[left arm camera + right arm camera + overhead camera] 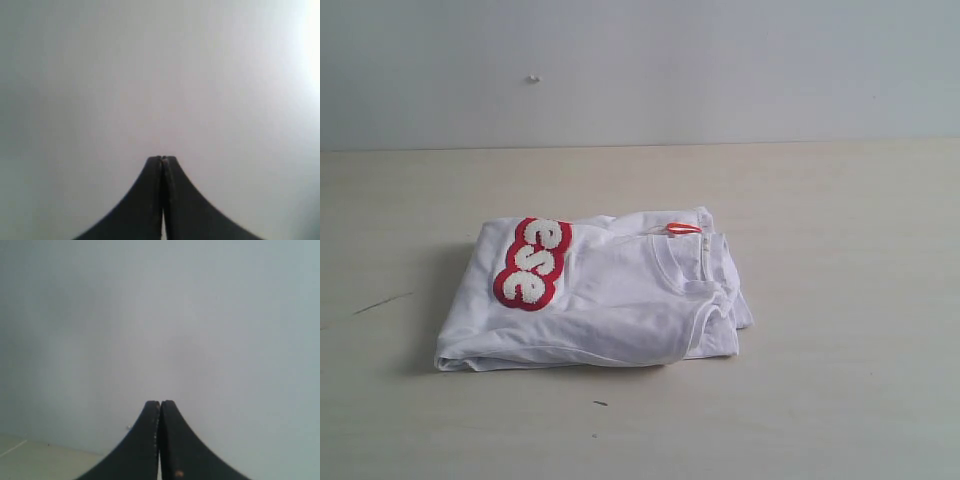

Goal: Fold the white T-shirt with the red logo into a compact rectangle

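Observation:
The white T-shirt (610, 300) lies folded into a compact bundle in the middle of the table. Part of the red logo (532, 263) with white letters shows on its top left. The small orange neck tag (684, 229) and the ribbed collar (695, 265) sit at its right. Neither arm appears in the exterior view. My left gripper (162, 159) is shut with nothing between its black fingers, facing a blank wall. My right gripper (160, 403) is likewise shut and empty, pointed at the wall, away from the shirt.
The pale wooden table (840, 300) runs back to a grey wall (720, 70). A dark scratch (380, 302) marks the table at the left and a small dark speck (601, 403) lies in front of the shirt.

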